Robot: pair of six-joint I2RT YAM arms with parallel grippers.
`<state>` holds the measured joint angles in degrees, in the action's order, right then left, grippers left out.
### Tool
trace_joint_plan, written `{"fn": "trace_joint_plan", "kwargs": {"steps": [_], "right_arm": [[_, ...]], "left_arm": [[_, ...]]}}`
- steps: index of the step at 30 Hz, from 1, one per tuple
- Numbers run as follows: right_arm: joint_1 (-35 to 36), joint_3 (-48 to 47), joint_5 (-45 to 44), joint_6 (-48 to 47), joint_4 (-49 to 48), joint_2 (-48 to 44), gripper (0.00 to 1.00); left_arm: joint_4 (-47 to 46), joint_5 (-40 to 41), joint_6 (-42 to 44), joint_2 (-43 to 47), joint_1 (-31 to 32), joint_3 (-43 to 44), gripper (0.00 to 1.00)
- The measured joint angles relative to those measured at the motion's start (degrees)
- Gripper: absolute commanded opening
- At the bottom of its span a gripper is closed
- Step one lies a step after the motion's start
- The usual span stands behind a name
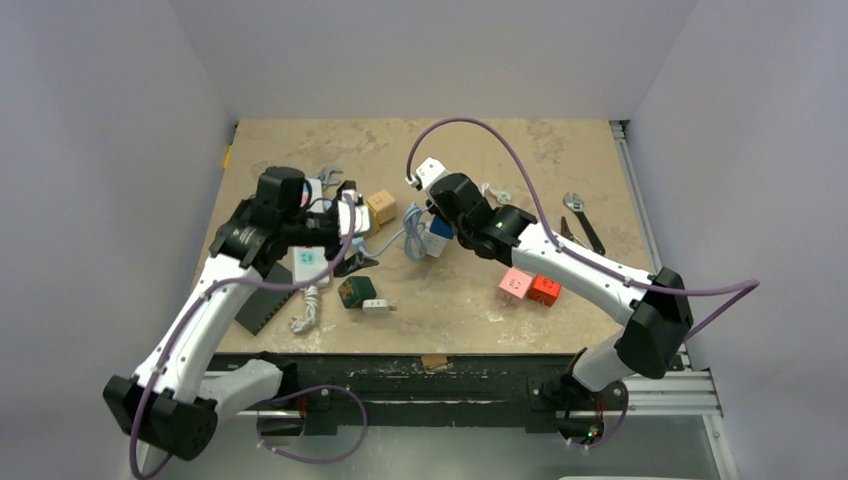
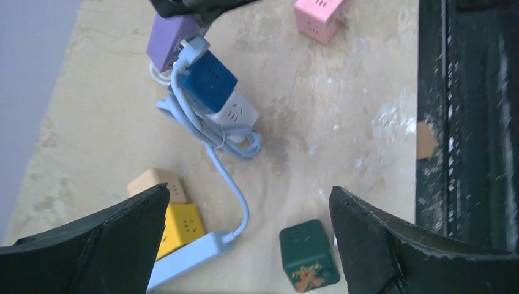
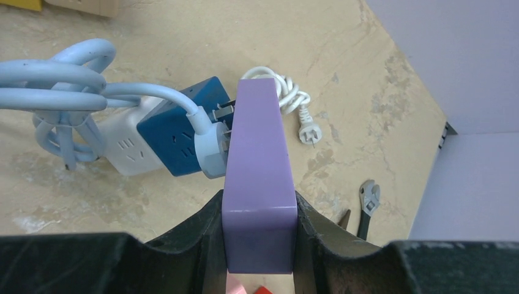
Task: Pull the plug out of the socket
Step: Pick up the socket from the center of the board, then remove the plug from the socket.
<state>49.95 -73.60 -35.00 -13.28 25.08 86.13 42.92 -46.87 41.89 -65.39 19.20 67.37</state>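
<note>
My right gripper (image 3: 259,202) is shut on a purple socket block (image 3: 257,159) and holds it above the table. A light blue plug (image 3: 211,150) sits in the block's left side, with a little of its prongs showing. Its light blue cable (image 3: 67,86) loops over a blue and white cube (image 3: 174,131) next to the plug. In the left wrist view the purple block (image 2: 168,46), plug (image 2: 191,49) and blue cube (image 2: 211,82) lie at the top. My left gripper (image 2: 249,193) is open and empty, well short of them, over the cable (image 2: 235,190).
A green cube (image 2: 308,254), a yellow cube (image 2: 180,223), a tan cube (image 2: 158,182) and a light blue power strip (image 2: 186,257) lie under my left gripper. Pink (image 1: 515,283) and red (image 1: 545,290) cubes, a wrench (image 1: 583,222) and a white corded plug (image 3: 294,104) lie to the right.
</note>
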Motion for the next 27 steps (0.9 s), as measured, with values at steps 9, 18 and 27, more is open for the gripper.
{"fn": "trace_joint_plan", "kwargs": {"steps": [9,18,27], "right_arm": [[-5.01,-11.65,10.43,1.46,8.68,3.06,0.0],[-4.72,-16.5,17.44,1.44,12.48,4.2,0.0],[-4.7,-16.26,20.92,1.44,13.9,3.67,0.0]], "left_arm": [[-3.06,5.79,5.66,11.06,8.28,-8.79,1.0],[-16.65,21.77,-3.37,2.95,21.55,-9.66,1.0],[-26.49,33.94,-2.82,-4.46,22.18,-9.66,1.0]]}}
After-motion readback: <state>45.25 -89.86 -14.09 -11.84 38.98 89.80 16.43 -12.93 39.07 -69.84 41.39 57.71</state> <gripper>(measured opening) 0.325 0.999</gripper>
